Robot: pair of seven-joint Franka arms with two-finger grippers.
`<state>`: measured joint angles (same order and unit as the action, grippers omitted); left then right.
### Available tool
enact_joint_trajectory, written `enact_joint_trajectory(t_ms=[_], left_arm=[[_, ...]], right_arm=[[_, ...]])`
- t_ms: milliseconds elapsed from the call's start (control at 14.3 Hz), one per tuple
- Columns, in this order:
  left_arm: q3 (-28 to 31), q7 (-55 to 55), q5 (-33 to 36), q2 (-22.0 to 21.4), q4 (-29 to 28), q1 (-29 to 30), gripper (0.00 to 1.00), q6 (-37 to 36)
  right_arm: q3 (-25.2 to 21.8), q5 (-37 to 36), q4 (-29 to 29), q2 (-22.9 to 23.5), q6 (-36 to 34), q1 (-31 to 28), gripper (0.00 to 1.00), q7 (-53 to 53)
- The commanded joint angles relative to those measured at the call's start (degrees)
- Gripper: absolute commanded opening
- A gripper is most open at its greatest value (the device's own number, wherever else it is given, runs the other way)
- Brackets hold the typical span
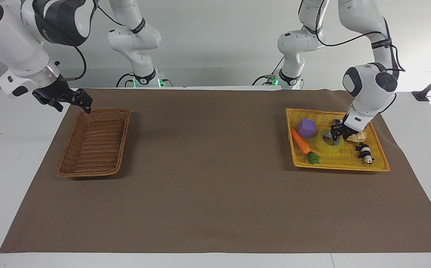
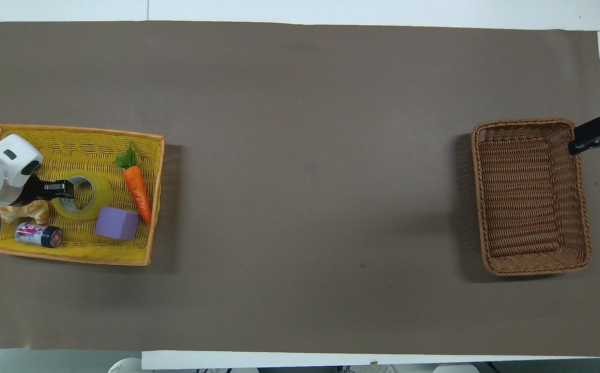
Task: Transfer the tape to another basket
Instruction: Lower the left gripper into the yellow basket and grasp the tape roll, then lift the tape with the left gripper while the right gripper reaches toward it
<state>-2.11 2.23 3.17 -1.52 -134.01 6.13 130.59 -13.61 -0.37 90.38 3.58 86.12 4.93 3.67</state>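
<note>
Left gripper (image 1: 337, 134) of mine hangs low at the rim of the tape (image 1: 328, 142), on the side toward the croissant (image 1: 356, 136); whether my fingers are spread or closed I cannot tell, and I cannot tell if one tip is already inside the core. That roll lies flat in the yellow basket (image 1: 379, 160) at my left arm's end of the table, with the purple cube (image 1: 306, 127) and the can (image 2: 38, 234) nearer to me and the carrot (image 1: 300, 142) beside it. I judge it light and stiff, its outer face slick, so I would pinch across the ring wall, one finger in the hole and one outside, where the hard core resists the squeeze. A panda toy (image 1: 365, 153) lies farther out. My right gripper (image 1: 72, 99) waits over the far corner of the brown basket (image 1: 92, 143), well apart at the table's other end.
</note>
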Motion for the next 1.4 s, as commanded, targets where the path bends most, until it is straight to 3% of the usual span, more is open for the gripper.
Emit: enact_joint_trajectory(t_ms=[0, 349, 419, 488, 698, 837, 1186, 1326], left_arm=[[0.52, -0.91, 0.25, -2.00, -4.15, -0.68, 0.51, 1.95], [0.52, -1.17, 0.25, -1.04, -7.67, -0.68, 0.48, 8.28], [0.52, -1.17, 0.25, -1.03, -7.67, -0.68, 0.30, 8.02], [0.52, -1.08, 0.25, -1.03, -7.67, -0.59, 0.04, 7.93], [0.52, -0.56, 0.25, -0.60, -5.40, 0.02, 0.00, 6.01], [0.44, -1.25, 0.25, 0.98, 1.60, -0.77, 0.00, -0.39], [0.26, -7.21, -2.72, 5.73, 32.00, -10.14, 0.00, -29.29], [-0.09, -16.67, -6.15, 5.65, 36.17, -17.17, 0.00, -31.36]], right_arm=[[0.42, -0.25, 1.55, -1.38, 0.54, -0.27, 0.99, -0.42], [0.42, -0.25, 1.55, -1.38, 0.54, -0.27, 0.99, -0.51], [0.42, -0.25, 1.55, -1.38, 0.54, -0.27, 0.99, -0.51], [0.42, -0.25, 1.64, -1.38, 0.54, -0.27, 0.99, -0.51], [0.42, -0.25, 1.55, -1.38, 0.54, -0.27, 0.99, -0.51], [0.42, -0.25, 1.55, -1.38, 0.54, -0.27, 0.99, -0.51], [0.42, -0.25, 1.64, -1.38, 0.54, -0.27, 0.99, -0.51], [0.42, -0.25, 1.55, -1.38, 0.54, -0.27, 0.99, -0.51]])
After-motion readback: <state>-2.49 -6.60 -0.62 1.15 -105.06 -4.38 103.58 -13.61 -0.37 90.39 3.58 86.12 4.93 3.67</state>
